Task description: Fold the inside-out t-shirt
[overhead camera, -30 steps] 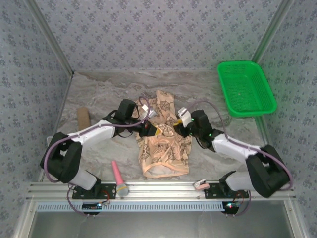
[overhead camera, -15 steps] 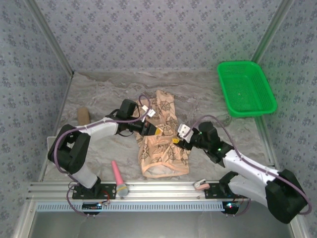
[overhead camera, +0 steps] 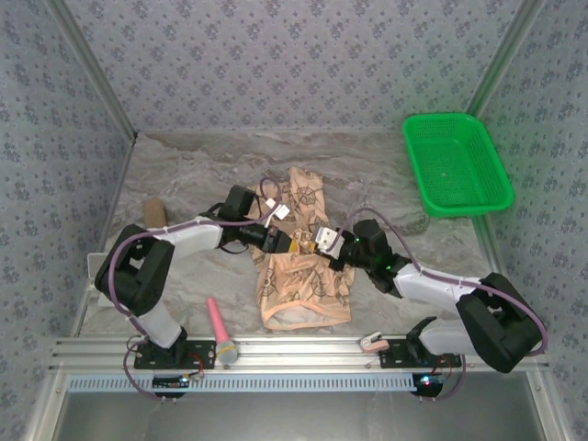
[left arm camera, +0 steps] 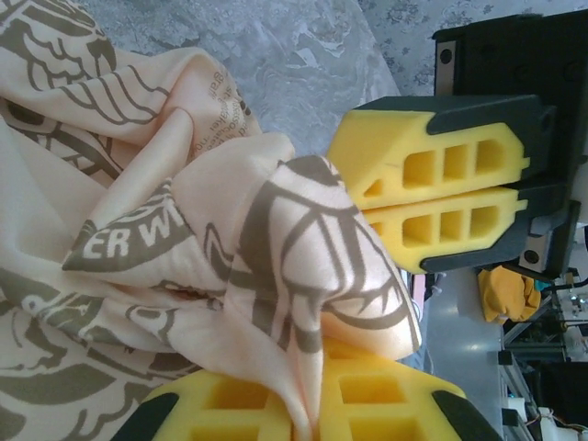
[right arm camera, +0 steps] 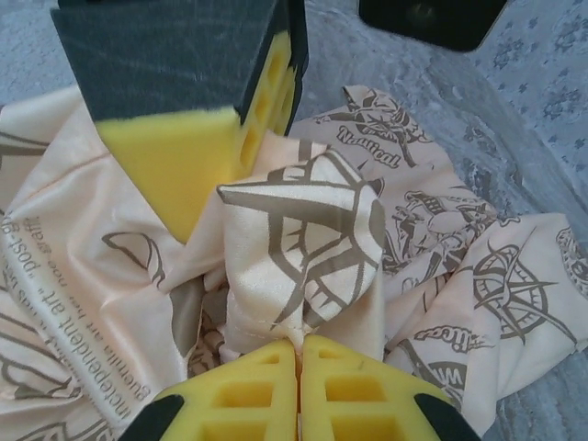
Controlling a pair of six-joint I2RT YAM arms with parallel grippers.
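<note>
Left claw (left arm camera: 308, 404) and right claw (right arm camera: 299, 372), both clamped on one raised fold of the t-shirt (overhead camera: 308, 283), above the counter (overhead camera: 184, 175).

Print on the inside-out t-shirt (right arm camera: 303, 239), right wrist view: script word "Nautical" on the cloth beyond the raised fold, upper middle; small lettering at the lower left, running upside down, reads "independent art"; another line at the left edge, partly cut off, looks like "pose" then "graff", unsure; block capitals on a banner at the lower right start with "W", rest lost in a crease; left wrist view: banner on the same cloth shows capitals "ER W", ends hidden in folds; fine lines of text on the fold near the top, too small to read; top view: print too small to read.
</note>
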